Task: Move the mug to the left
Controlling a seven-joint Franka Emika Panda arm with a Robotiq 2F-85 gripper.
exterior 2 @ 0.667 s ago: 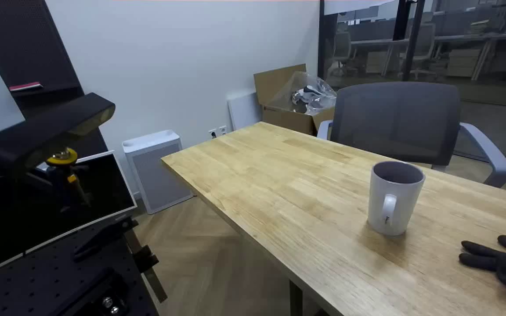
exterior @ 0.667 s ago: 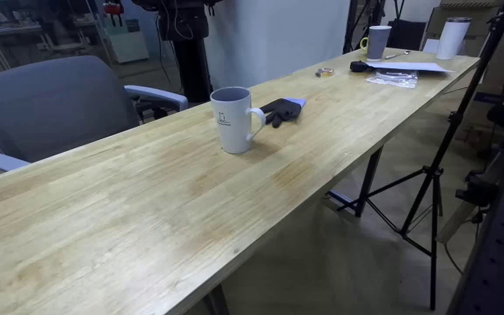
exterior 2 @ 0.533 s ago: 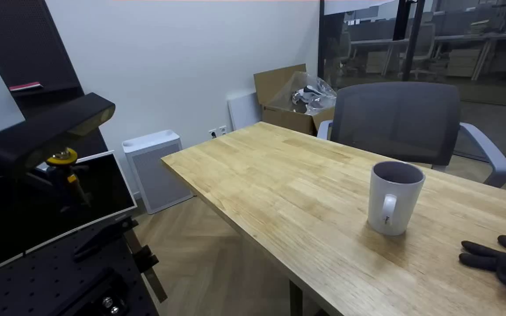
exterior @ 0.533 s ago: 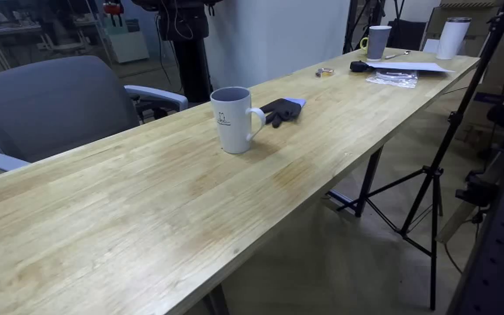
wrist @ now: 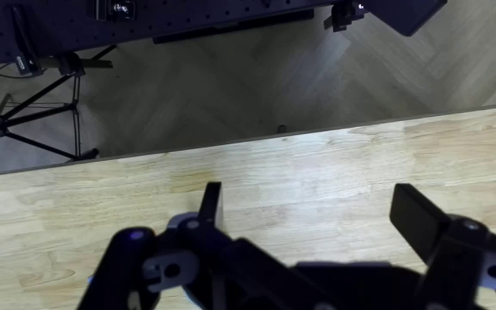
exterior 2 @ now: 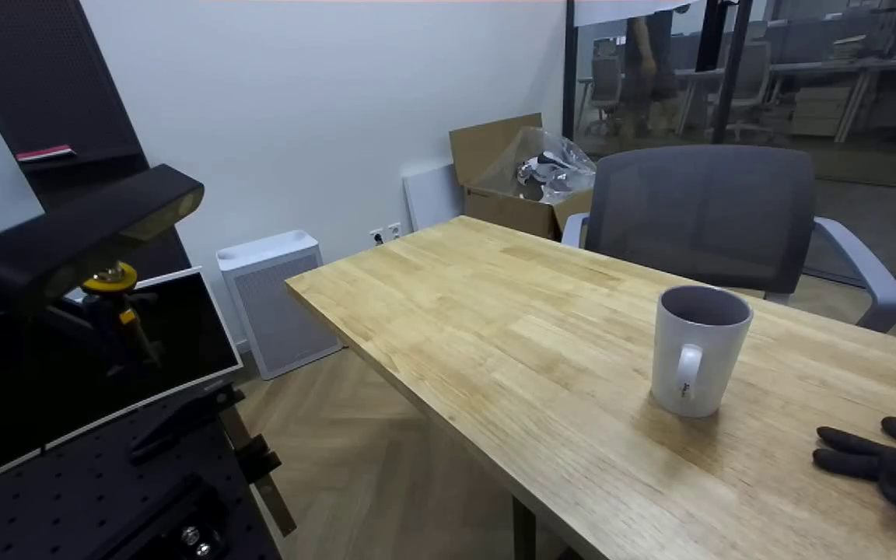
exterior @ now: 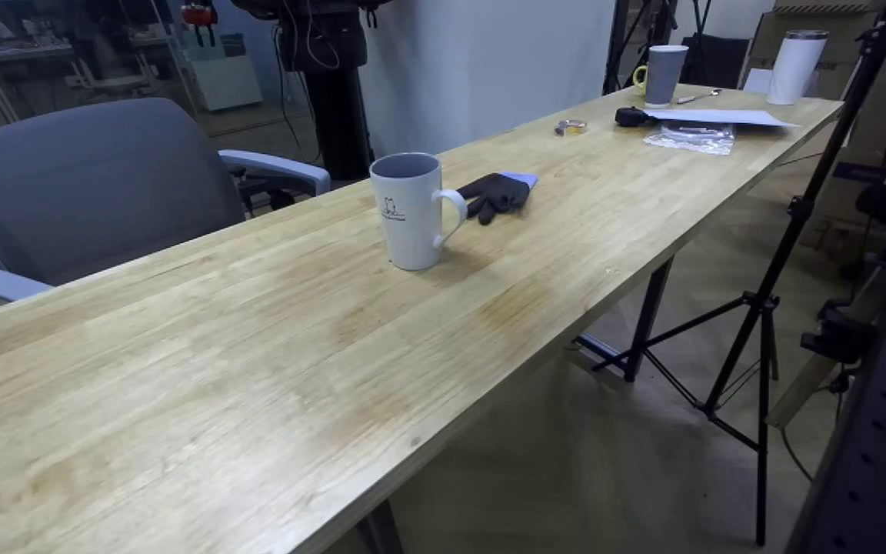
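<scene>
The claw (wrist: 309, 203) is spread; by its left side in the wrist view, the upright mug (exterior: 411, 223) seems largely hidden, so leftward centring may be needed.

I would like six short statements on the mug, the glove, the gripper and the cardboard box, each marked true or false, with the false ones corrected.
The gripper is open in the wrist view. True.
A black glove lies on the table near the mug. True.
The mug lies on its side. False: it stands upright in both exterior views.
The glove is stuffed inside the mug. False: it lies on the table, apart from the mug.
The cardboard box in an exterior view is open. True.
The gripper is clamped on the mug. False: it is open, and the mug rests on the table.
</scene>
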